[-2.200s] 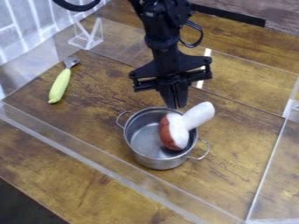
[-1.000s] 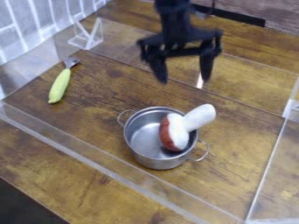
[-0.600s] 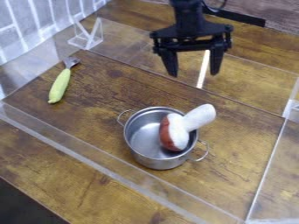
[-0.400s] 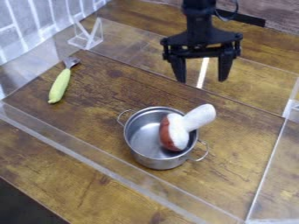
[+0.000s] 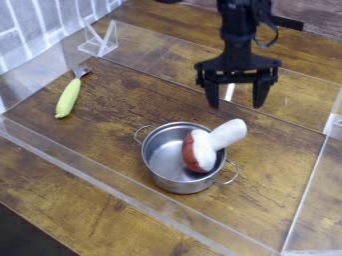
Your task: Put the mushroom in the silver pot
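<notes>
The mushroom (image 5: 203,144) lies in the silver pot (image 5: 167,170), tilted. Its reddish-brown cap sits down inside the bowl, facing the camera, and its thick white stem leans up and out over the rim on the far right side, so the tip of the stem pokes past the pot's edge. The pot stands upright on the wooden surface (image 5: 94,210), with one small loop handle showing at its left far side and another at its near right side. The inside of the pot shines and shows no other contents.

The gripper (image 5: 239,94) hangs above the surface behind and to the right of the pot, pointing almost straight down. Its jaws stand wide apart, with bare wood visible between the two dark fingers, and they hold nothing. The fingertips are close to the surface, but whether they touch it cannot be told from this view. The gripper is clear of the mushroom stem and of the pot rim, with a gap between them.

A slim utensil with a yellow-green handle (image 5: 67,97) lies on the surface well to the left of the pot, its length running roughly away from the camera. A low clear plastic wall (image 5: 107,165) borders the work area along the near side and the left, and the pot stands just inside it.
</notes>
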Controlling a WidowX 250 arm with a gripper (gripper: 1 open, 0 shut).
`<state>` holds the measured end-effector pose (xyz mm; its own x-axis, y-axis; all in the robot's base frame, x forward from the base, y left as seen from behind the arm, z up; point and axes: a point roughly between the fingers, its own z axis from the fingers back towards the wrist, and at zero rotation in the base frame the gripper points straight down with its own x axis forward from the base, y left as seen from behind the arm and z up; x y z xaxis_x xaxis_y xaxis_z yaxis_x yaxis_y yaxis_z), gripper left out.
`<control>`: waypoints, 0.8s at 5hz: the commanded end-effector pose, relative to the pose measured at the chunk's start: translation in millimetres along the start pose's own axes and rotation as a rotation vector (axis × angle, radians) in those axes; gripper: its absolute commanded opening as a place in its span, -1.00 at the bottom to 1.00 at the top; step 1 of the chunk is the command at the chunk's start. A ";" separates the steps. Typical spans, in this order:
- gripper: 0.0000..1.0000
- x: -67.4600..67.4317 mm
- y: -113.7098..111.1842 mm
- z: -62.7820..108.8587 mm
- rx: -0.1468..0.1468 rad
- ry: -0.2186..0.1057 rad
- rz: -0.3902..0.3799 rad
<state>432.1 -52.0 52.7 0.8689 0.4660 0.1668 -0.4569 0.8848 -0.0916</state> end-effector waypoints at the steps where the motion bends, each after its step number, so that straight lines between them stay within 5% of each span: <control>1: 1.00 21.9 -0.1 11.1 -0.014 -0.068 0.032; 2: 1.00 21.2 7.0 1.6 -0.004 -0.064 0.017; 3: -1.00 20.1 16.0 -7.5 0.001 -0.061 0.003; 4: -1.00 26.2 20.1 -4.6 0.009 -0.061 0.065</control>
<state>440.9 -28.0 32.9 0.8408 0.5107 0.1796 -0.5065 0.8592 -0.0720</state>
